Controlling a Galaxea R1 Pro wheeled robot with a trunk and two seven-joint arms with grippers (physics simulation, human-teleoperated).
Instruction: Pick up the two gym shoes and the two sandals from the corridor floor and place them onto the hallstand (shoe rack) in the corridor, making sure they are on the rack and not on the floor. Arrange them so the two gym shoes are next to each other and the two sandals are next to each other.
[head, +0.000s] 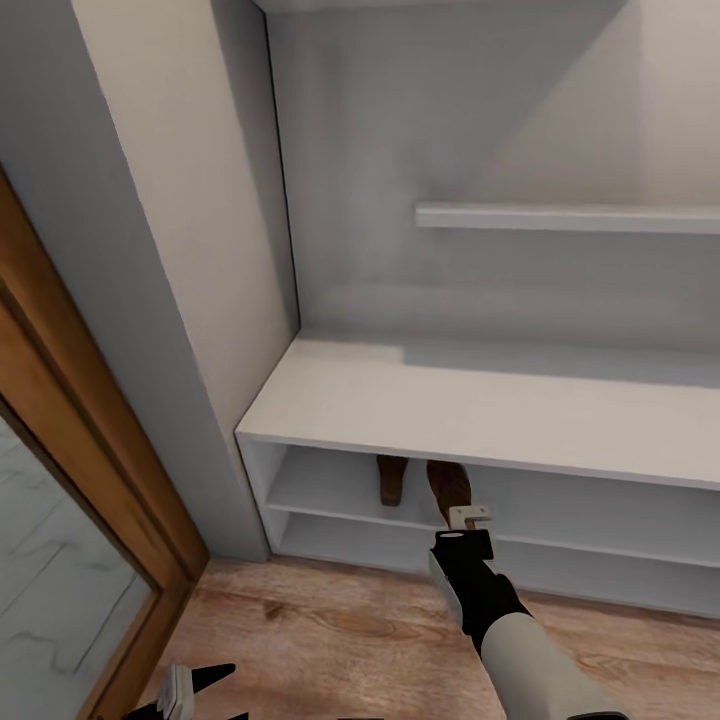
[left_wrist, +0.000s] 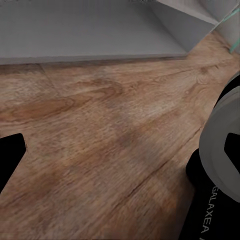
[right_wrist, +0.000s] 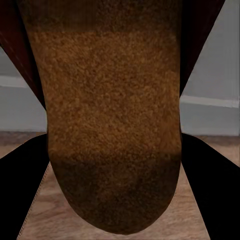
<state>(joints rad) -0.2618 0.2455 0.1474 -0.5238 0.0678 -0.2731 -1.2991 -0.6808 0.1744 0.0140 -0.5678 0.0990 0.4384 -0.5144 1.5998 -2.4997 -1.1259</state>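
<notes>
The pale hallstand (head: 480, 400) fills the head view, a low bench with two open shelves below. One brown sandal (head: 392, 480) lies on the upper open shelf. Just right of it a second sandal (head: 450, 490) pokes into that same shelf, heel outward, with my right gripper (head: 468, 520) shut on its heel end. In the right wrist view its tan footbed (right_wrist: 120, 125) sits between the dark fingers (right_wrist: 210, 190). My left gripper (head: 205, 695) hangs open low over the corridor floor (left_wrist: 100, 125), holding nothing. The gym shoes are out of view.
A floating shelf (head: 570, 217) juts from the wall above the bench top. A wooden door frame (head: 80, 420) with a glass pane (head: 50, 600) stands at the left, beside a grey wall corner (head: 200, 300). Plank floor (head: 330, 630) runs in front of the rack.
</notes>
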